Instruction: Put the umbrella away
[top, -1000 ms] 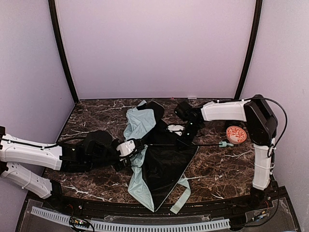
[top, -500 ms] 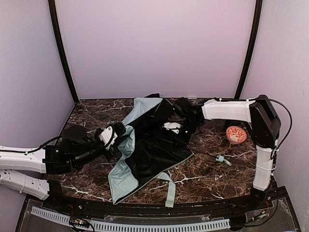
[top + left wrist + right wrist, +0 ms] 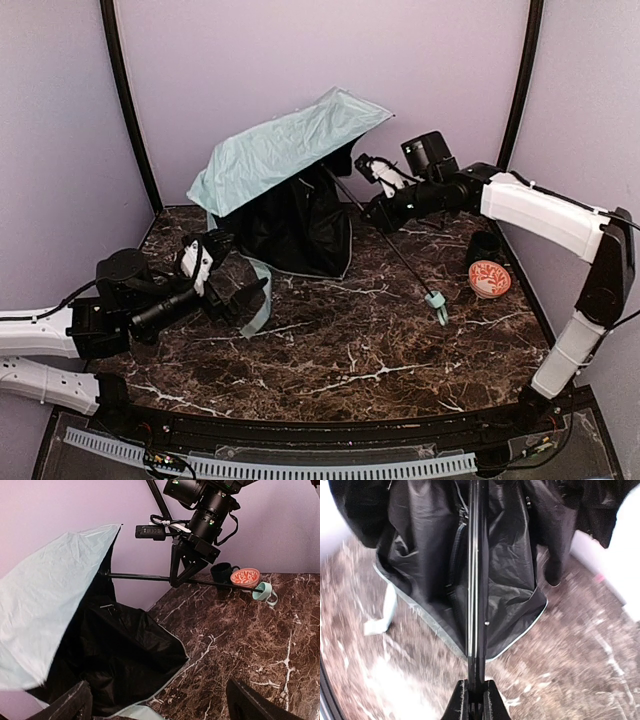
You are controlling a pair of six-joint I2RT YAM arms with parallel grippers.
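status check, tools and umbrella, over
Left tool open, empty. Right tool shut on thin black shaft of pale mint-green folding umbrella, canopy aloft, half open. Small orange-and-white patterned round object beside handle, apart.

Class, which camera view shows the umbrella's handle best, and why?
Left wrist: the handle shows large and unblocked at the end of the shaft. Top external shows the handle small. Right wrist shows only shaft and lining, no handle.

Lab test booth: plain lilac walls (image 3: 230,70), marble-pattern tabletop (image 3: 350,345).
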